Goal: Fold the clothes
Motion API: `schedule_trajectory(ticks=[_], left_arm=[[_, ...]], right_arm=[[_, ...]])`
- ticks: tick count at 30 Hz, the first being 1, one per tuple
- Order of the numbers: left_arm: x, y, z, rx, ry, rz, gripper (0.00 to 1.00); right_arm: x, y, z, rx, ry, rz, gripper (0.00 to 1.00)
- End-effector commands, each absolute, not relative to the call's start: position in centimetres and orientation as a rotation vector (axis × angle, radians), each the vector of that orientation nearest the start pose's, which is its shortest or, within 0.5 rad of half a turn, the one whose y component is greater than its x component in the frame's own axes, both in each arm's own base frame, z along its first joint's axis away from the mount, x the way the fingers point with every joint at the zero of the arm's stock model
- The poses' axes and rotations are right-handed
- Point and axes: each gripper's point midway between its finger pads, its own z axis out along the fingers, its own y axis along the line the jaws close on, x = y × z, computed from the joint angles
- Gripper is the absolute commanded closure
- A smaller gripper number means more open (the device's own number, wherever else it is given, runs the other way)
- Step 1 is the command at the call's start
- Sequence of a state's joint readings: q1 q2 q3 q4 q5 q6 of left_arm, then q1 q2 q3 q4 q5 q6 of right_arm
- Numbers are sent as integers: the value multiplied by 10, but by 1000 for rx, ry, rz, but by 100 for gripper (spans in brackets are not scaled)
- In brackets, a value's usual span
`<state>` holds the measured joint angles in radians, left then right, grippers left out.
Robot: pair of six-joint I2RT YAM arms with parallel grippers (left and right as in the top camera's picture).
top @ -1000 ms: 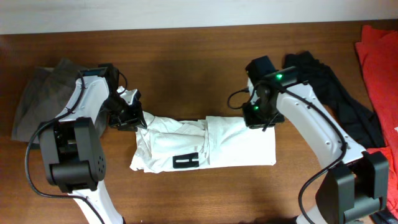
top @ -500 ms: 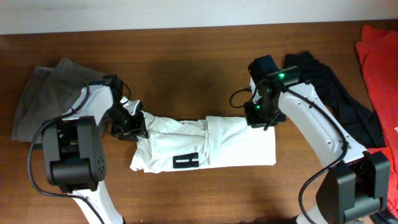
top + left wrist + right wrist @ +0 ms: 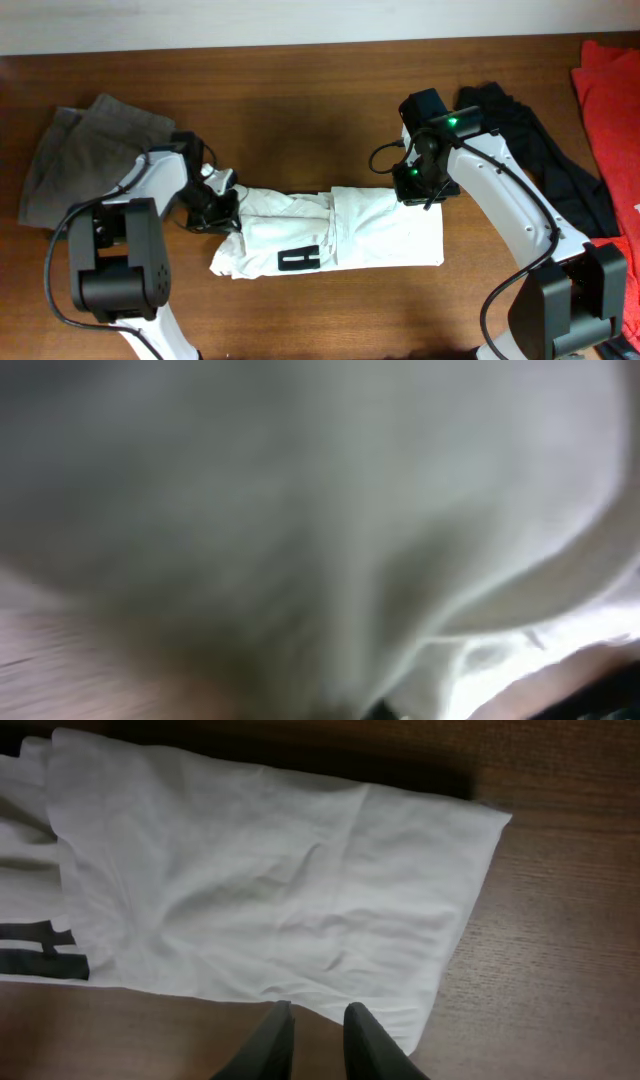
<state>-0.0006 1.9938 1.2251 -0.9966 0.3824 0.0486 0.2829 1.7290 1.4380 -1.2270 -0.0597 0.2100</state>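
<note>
Brown table [image 3: 320,110] — clothes [image 3: 390,235] a close blur

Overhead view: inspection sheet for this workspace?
surface: brown wooden table, no spills seen.
job's things: white garment folded into a long band, black lettering showing.
clutter: grey-khaki trousers left; black garment and red cloth right.
grippers: left gripper at garment's left end, jaws hidden; right gripper narrowly open, empty, over garment's edge.
cables: black cables loop beside both arms.
surroundings: pale wall behind the table.
</note>
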Motion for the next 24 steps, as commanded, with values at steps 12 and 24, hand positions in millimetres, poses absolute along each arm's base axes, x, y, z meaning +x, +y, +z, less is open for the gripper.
schedule_trajectory(ticks=[12,24], left_arm=[[322,-12,31,-140,3227,-386,100],[346,29,96,-234,3160,-242,99]], right_arm=[[310,96,116,-102,3104,78,78],[310,96,116,-102,3104,78,77]])
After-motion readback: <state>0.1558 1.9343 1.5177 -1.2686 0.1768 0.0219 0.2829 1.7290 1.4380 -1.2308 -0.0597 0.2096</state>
